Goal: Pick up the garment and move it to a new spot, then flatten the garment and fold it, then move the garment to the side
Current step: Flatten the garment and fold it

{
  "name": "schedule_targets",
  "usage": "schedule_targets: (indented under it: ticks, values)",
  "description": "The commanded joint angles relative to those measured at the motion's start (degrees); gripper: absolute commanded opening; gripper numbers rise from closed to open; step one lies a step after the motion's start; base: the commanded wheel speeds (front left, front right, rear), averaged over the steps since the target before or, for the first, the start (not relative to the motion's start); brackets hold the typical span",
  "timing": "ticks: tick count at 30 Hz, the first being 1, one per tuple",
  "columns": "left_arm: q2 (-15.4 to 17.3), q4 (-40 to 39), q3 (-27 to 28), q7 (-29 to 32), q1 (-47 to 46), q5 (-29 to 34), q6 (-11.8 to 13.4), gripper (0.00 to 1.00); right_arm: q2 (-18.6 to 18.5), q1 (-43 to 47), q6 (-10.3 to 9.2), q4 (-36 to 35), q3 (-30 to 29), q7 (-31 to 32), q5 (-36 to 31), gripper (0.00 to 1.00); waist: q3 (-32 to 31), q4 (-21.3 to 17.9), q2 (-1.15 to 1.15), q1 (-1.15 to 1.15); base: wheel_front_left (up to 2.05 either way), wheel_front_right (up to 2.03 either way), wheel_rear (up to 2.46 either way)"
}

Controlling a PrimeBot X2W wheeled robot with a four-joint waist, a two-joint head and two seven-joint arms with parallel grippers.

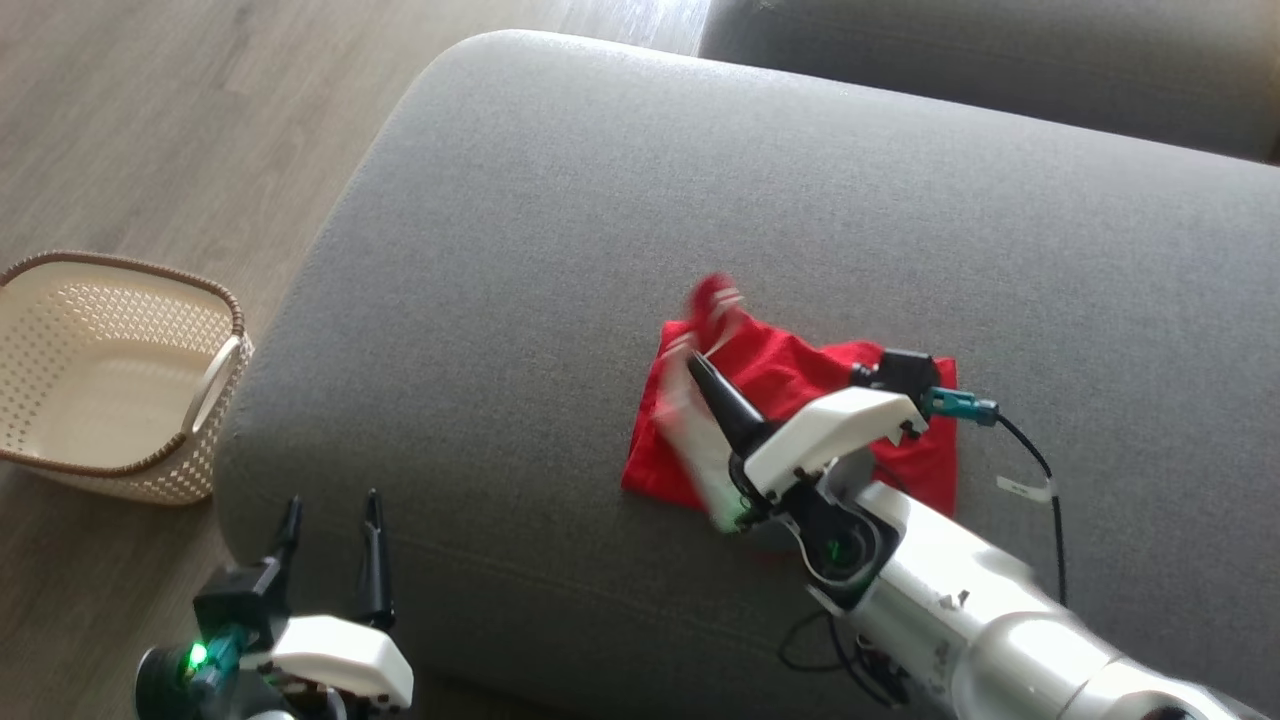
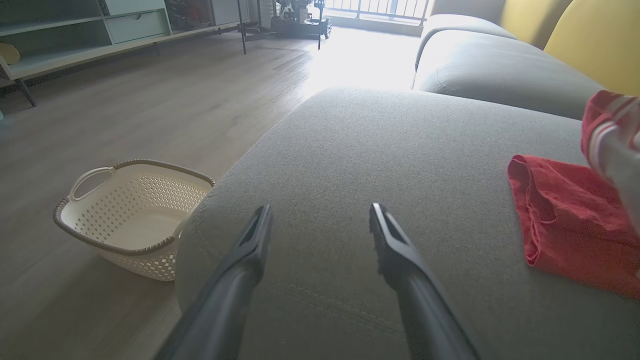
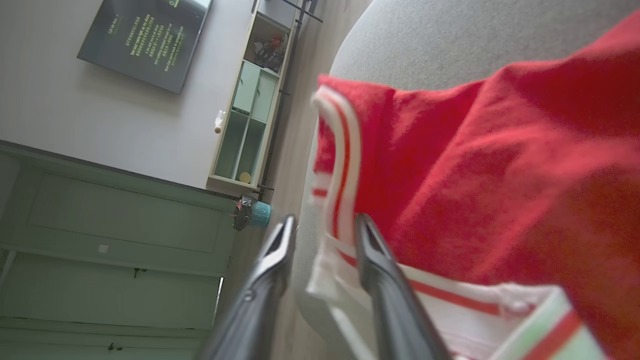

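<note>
Red knit garment [image 1: 795,372] with a white-and-red striped band: it lies crumpled on the grey fabric sofa cushion [image 1: 560,250], right of the cushion's middle, with one striped end lifted off the rest.

Right gripper [image 3: 324,220]: the two dark fingers stand partly apart. The raised striped band hangs in the gap between them, lying against one finger and clear of the other. The fingers are not pressed together on it. In the head view, this gripper reaches over the garment's left half and the cloth at its tip is blurred.

Left gripper [image 2: 320,215]: its fingers are spread wide and hold nothing. It hangs above the cushion's near left corner, well apart from the garment.

Surface and room:
- A second grey cushion [image 2: 500,70] sits behind the first, backed by yellow cushions [image 2: 595,45].
- The floor is pale wood-look floor [image 1: 150,120].
- A cream perforated plastic basket [image 1: 150,485] with a brown woven rim stands on the floor just beside the cushion's left side.
- A pale shelf unit [image 3: 250,115] stands against the wall, near a dark wall screen [image 3: 145,40].
</note>
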Motion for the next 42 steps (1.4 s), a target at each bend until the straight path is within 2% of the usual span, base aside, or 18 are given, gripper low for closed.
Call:
schedule_targets:
  ticks: [1, 6, 11, 14, 18, 19, 20, 21, 24, 25, 30, 34, 37, 42]
  values:
    - [-0.1, -1.6, 1.9, -0.7, -3.1, -0.2, 0.1, 1.00, 0.8, -2.5, 0.00, -2.3, 0.5, -1.0, 1.4, 1.00, 0.1, -0.2, 0.00, 0.00, 0.00, 0.00, 0.00]
    - [-0.2, -1.2, 1.9, -0.7, -3.5, 0.0, 0.1, 1.00, 0.8, -2.7, 0.00, -3.6, -0.2, -1.2, 4.8, 1.00, -0.4, -1.0, 0.00, 0.00, 0.00, 0.00, 0.00]
    - [-0.1, -1.6, 2.7, -0.7, -3.0, 0.1, 0.1, 1.00, 0.8, -3.2, 0.00, -1.2, -4.0, -1.2, -0.5, 1.00, -1.6, -3.3, 0.00, 0.00, 0.00, 0.00, 0.00]
    - [0.0, -2.2, 3.4, -0.7, -2.6, 0.2, 0.1, 1.00, -0.4, -3.8, 0.00, 0.5, -6.6, -1.2, -8.4, 1.00, -2.7, -5.4, 0.00, 0.00, 0.00, 0.00, 0.00]
    - [0.0, -4.0, 4.1, -0.7, -2.0, 0.3, 0.2, 1.00, -4.0, -3.6, 0.00, 0.6, -10.5, -1.2, -20.8, 1.00, -4.1, -8.5, 0.00, 0.00, 0.00, 0.00, 0.00]
    - [0.0, -4.0, 4.1, -0.7, -2.0, 0.3, 0.2, 1.00, -4.0, -3.6, 0.00, 0.6, -10.5, -1.2, -20.8, 1.00, -4.1, -8.5, 0.00, 0.00, 0.00, 0.00, 0.00]
    - [0.0, -5.1, 4.5, -0.7, -1.8, 0.4, 0.4, 1.00, -6.6, -3.5, 0.00, -0.4, -12.5, -1.2, -29.1, 1.00, -4.6, -10.1, 0.00, 0.00, 0.00, 0.00, 0.00]
    - [0.0, -5.6, 4.7, -0.7, -1.7, 0.4, 0.4, 1.00, -7.8, -3.1, 0.00, -1.3, -13.8, -1.2, -33.3, 1.00, -4.9, -10.9, 0.00, 0.00, 0.00, 0.00, 0.00]
    - [-0.1, -7.2, 5.0, -0.7, -1.5, 0.3, 0.5, 1.00, -10.7, -0.2, 0.00, -5.1, -19.7, -1.2, -43.8, 1.00, -5.5, -12.9, 0.00, 0.00, 0.00, 0.00, 0.00]
    - [-0.1, -7.2, 5.0, -0.7, -1.5, 0.3, 0.5, 1.00, -10.7, -0.2, 0.00, -5.1, -19.7, -1.2, -43.8, 1.00, -5.5, -12.9, 0.00, 0.00, 0.00, 0.00, 0.00]
    - [-0.2, -9.3, 4.9, -0.7, -1.6, 0.3, 0.4, 1.00, -14.5, 8.2, 0.00, -15.0, -28.8, -1.2, -62.2, 1.00, -5.6, -15.1, 0.00, 0.00, 0.00, 0.00, 0.00]
    - [-0.2, -10.3, 4.8, -0.7, -1.5, 0.2, 0.5, 1.00, -13.7, 17.1, 0.00, -21.5, -37.6, -1.2, -71.5, 1.00, -5.5, -16.0, 0.00, 0.00, 0.00, 0.00, 0.00]
    - [-0.3, -10.9, 4.4, -0.7, -1.3, 0.1, 0.7, 1.00, -11.5, 23.3, 0.00, -25.5, -42.8, -1.2, -78.6, 1.00, -5.2, -16.1, 0.00, 0.00, 0.00, 0.00, 0.00]
    - [-0.3, -11.5, 3.2, -0.7, -0.1, -0.1, 0.9, 1.00, -5.0, 31.1, 0.00, -30.2, -49.1, -1.2, -88.4, 1.00, -4.8, -15.8, 0.00, 0.00, 0.00, 0.00, 0.00]
